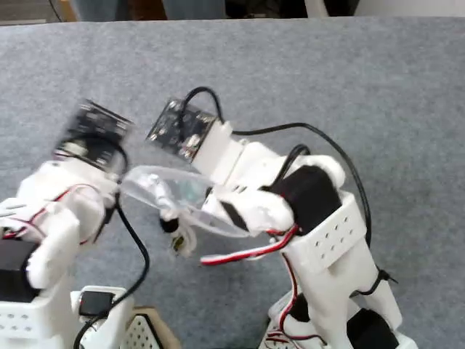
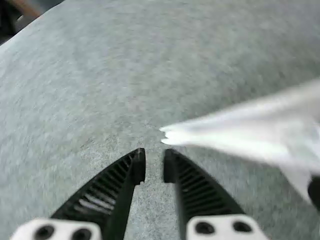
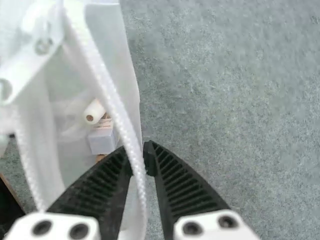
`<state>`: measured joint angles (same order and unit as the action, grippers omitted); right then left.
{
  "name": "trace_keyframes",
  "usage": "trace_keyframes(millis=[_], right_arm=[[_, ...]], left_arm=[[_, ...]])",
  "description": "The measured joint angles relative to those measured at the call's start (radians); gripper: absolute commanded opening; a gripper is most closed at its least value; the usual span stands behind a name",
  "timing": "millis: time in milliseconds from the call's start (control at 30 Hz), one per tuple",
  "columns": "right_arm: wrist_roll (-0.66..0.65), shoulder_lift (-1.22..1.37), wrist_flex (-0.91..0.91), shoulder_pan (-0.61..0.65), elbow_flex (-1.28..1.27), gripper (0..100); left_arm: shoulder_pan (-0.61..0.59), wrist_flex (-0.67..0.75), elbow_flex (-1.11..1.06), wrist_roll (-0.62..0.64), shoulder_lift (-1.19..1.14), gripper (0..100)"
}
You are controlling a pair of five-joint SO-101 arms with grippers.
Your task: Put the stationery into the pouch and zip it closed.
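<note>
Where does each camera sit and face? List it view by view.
High view: fixed above, looking down on the table; both arms show, the pouch between them.
Left wrist view: on the left arm, looking past the left end effector at the table.
Right wrist view: on the right arm, looking past the right end effector, shut on the pouch.
Shared: all show the pouch.

One clear pouch is here, and two small items show through its wall: one white tube and one pale block. Two arms stand at one grey table, a left arm and a right arm.
</note>
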<state>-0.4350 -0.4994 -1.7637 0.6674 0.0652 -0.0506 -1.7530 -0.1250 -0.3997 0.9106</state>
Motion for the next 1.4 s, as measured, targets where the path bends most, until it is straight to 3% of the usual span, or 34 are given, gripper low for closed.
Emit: trace_keyframes(millis=[200, 367, 467, 600, 767, 867, 1167, 1300, 1400], right_arm=[[0.000, -0.002, 0.000, 0.014, 0.000, 1.2], [-0.002, -0.002, 0.000, 0.014, 0.000, 1.2], [0.002, -0.002, 0.000, 0.014, 0.000, 1.2], [0.029, -0.002, 0.000, 0.014, 0.000, 1.2], [0.035, -0.002, 0.000, 0.014, 0.000, 1.2], [0.035, -0.002, 0.000, 0.014, 0.000, 1.2], [0.035, -0.002, 0.000, 0.014, 0.000, 1.2], [0.035, -0.002, 0.000, 0.014, 0.000, 1.2], [0.035, -0.002, 0.000, 0.014, 0.000, 1.2]], left_arm=[[-0.235, 0.041, 0.015, 0.259, 0.002, 18], [-0.345, 0.074, 0.000, 0.571, -0.005, 13], [-0.414, 0.083, 0.000, 0.720, -0.005, 20], [-0.384, 0.072, 0.000, 0.743, -0.005, 24], [-0.341, 0.008, -0.002, 0.569, 0.000, 19], [-0.341, 0.003, 0.000, 0.575, 0.000, 19], [-0.328, 0.000, 0.008, 0.956, -0.005, 43], [-0.324, 0.000, -0.026, 1.128, -0.008, 45], [-0.250, 0.000, -0.060, 1.232, -0.017, 45]])
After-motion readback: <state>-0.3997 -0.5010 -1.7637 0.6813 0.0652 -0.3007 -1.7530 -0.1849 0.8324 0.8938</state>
